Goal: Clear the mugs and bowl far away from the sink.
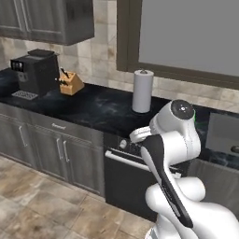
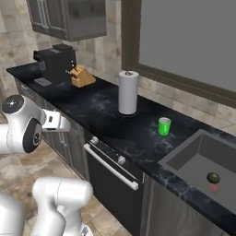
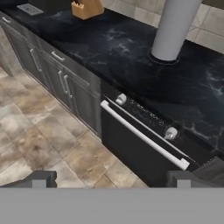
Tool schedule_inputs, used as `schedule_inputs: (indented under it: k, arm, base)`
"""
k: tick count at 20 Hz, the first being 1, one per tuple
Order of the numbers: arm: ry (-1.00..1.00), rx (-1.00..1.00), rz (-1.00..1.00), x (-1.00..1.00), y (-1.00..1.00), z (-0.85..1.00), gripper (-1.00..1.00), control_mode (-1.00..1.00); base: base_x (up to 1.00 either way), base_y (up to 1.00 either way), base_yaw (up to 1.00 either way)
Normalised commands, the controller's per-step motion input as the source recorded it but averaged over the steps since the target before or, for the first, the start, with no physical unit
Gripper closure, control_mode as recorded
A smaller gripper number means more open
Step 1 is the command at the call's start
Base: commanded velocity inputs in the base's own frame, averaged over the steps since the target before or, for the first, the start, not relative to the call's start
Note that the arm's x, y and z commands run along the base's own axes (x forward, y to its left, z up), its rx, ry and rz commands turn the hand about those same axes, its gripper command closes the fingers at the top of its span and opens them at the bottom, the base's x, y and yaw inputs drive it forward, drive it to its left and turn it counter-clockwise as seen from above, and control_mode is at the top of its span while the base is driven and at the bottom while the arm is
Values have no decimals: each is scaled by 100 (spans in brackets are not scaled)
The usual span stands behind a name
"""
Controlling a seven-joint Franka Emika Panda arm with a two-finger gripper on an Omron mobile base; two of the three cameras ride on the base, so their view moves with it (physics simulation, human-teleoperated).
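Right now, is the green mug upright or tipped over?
Upright. The green mug stands on its base on the counter, open rim facing up.

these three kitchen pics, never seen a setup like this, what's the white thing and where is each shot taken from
The white thing is a robot arm on a rolling base, in a computer-drawn kitchen. Two pictures come from cameras on the base, behind the arm on its left and right. The third comes from a camera on its hand, looking past the claw, whose two dark tips stand apart at the bottom, holding nothing.

On the black counter stand a coffee machine, a knife block, a paper-towel roll and a green mug. To the right is the sink, with a small dark round thing inside. Under the counter is a dishwasher with a white handle.
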Motion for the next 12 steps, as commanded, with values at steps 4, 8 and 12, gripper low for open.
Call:
schedule_inputs:
  k: [4,8,12]
  arm:
    - [0,0,0,0,0,0,-100,100]
    - [0,0,0,0,0,0,-100,100]
    - [0,0,0,0,0,0,-100,100]
  base:
    - [17,-45,-23]
    - [26,-23,-32]
    - [34,-25,-31]
